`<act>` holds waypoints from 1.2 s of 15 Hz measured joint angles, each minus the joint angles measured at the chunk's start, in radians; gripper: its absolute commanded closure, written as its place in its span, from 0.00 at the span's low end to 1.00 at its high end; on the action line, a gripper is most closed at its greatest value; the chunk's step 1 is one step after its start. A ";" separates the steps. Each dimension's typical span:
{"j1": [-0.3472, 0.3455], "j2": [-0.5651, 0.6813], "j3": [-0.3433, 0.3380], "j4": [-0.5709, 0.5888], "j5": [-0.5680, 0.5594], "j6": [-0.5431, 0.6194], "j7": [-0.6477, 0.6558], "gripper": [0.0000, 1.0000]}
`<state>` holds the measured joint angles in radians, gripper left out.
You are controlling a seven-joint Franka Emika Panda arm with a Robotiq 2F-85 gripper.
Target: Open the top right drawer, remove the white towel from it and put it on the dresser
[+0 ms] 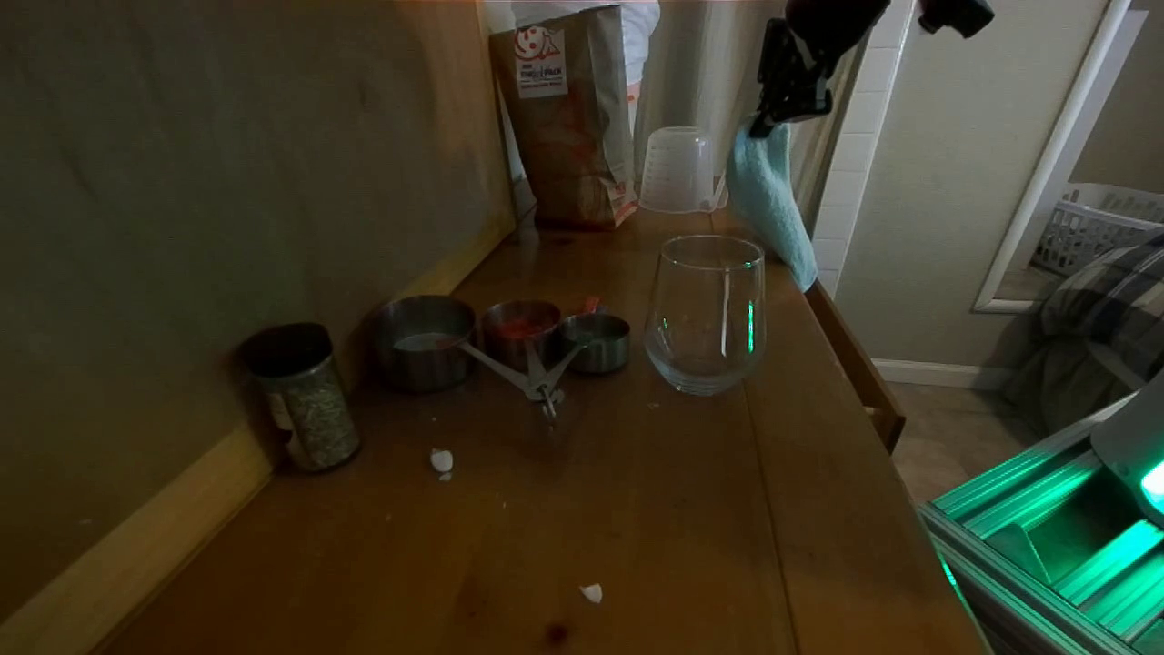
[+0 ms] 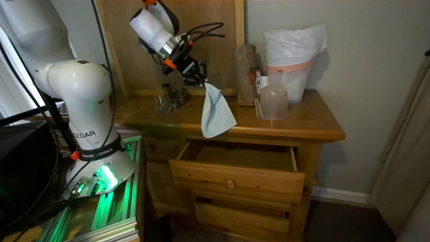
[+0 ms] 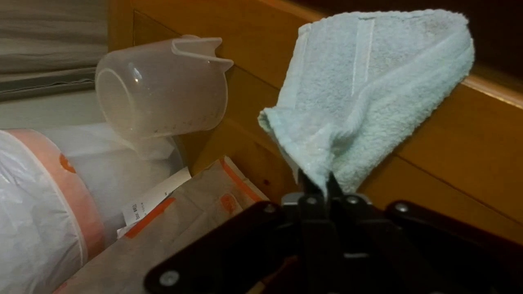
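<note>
Brown wooden counter (image 2: pixel 304 126), pale-blue cloth towel (image 2: pixel 217 112) near its edge.
The black gripper (image 3: pixel 318 181) pinches the towel; letting go here could drop it into the open wooden drawer (image 2: pixel 242 174).

"CEDAR" stands on the arm (image 2: pixel 89 112), "FRANK… EMIKA" on its band (image 2: pixel 109 152), "PACK" on the bag label (image 1: pixel 542 65).

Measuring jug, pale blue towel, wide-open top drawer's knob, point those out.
Measuring jug (image 2: pixel 274 103), in an exterior view: side wall of its body.
Pale blue towel (image 3: pixel 372 96), in the wrist view: middle of the cloth.
Top drawer's knob (image 2: pixel 230 184), in an exterior view: front face.
</note>
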<state>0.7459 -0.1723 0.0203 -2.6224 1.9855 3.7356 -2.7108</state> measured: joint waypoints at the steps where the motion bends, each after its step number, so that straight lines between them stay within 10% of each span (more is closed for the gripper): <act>1: 0.029 0.003 -0.027 0.007 0.016 -0.004 0.000 0.95; 14: 0.509 -0.016 -0.424 0.073 0.084 -0.053 0.000 0.94; 15: 0.549 -0.022 -0.457 0.076 0.084 -0.049 -0.001 0.69; 18: 0.658 -0.037 -0.567 0.085 0.074 0.012 -0.001 0.59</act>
<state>1.4041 -0.2097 -0.5467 -2.5375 2.0597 3.7473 -2.7117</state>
